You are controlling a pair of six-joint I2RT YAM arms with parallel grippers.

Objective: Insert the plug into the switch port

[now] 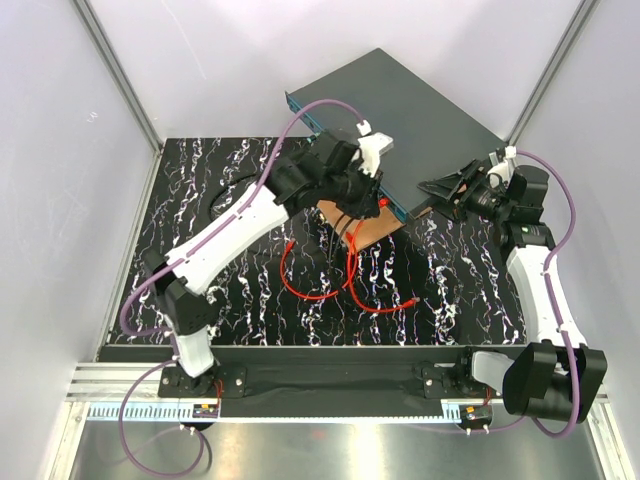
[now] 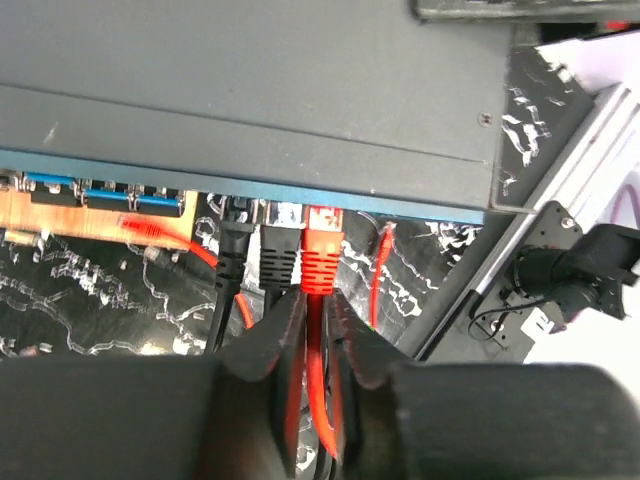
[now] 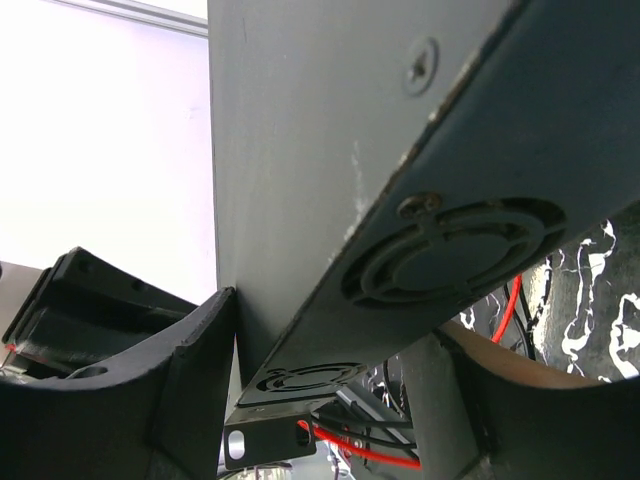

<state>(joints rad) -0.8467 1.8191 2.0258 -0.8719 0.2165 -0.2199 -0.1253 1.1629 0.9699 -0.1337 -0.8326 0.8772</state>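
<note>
The dark-grey switch lies at the back of the table, and its teal front face shows as a thin strip in the left wrist view. The red plug sits in a switch port there, next to two black plugs. My left gripper is right behind the plug. Its fingers are a crack apart with the red cable running between them. From above, the plug shows just beside the left gripper's fingertips. My right gripper clamps the switch's right corner, one finger above and one below.
A brown wooden board lies under the switch's front edge. Loops of red cable trail across the black marbled table, with a loose red connector at one end. White walls and metal rails enclose the table.
</note>
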